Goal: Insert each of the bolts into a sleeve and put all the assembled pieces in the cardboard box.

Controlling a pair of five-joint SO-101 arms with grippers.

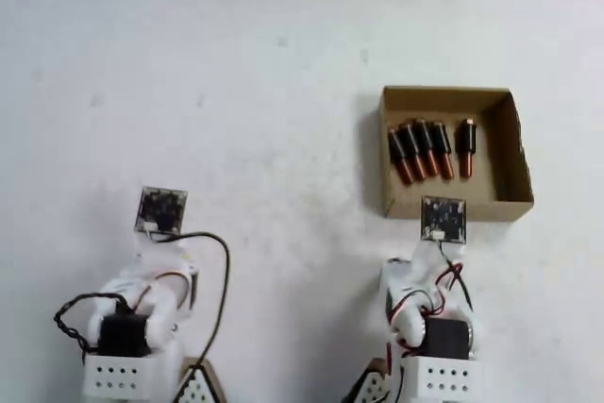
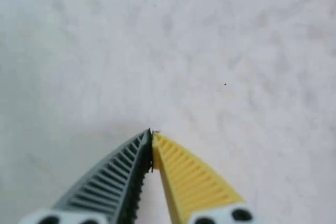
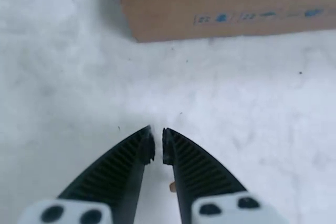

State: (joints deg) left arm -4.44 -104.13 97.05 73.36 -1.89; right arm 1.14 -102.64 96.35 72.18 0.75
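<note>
— Where are the pieces?

— All five pieces (image 1: 429,149) lie in the box (image 1: 451,98), black ends away from my arms and copper ends toward them. Four are packed side by side and touching. The fifth lies a little apart, on the side away from the left arm.

— And the claws, relative to them?

— My right claw (image 3: 157,145) hangs over the table (image 1: 283,92) just outside the box's near wall, so the pieces are beyond that wall. Its fingers are drawn together with only a sliver of gap and nothing between them. My left claw (image 2: 151,137) is clenched tip to tip and holds nothing. It sits over bare table, well apart from the box.
</note>
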